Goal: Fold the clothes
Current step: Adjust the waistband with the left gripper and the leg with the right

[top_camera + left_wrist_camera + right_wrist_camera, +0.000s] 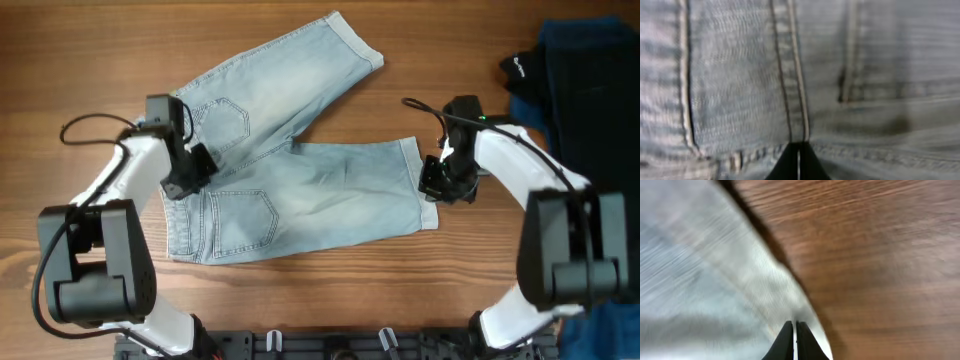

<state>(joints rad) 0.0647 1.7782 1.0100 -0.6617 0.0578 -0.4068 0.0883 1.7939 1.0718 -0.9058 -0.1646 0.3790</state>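
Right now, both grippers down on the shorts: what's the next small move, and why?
Probably lift the right gripper a little. It looks closed at the leg hem of the shorts, which lie flat and unfolded; the left gripper looks closed near the waistband. I can't tell whether cloth is pinched, so a small lift would show that before folding.

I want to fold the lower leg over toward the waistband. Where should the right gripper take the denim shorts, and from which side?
Probably the lower leg's cuffed hem, approached from the right over bare table. The denim shorts lie flat, and that hem is their free, thick right-hand edge, the one where the right gripper sits.
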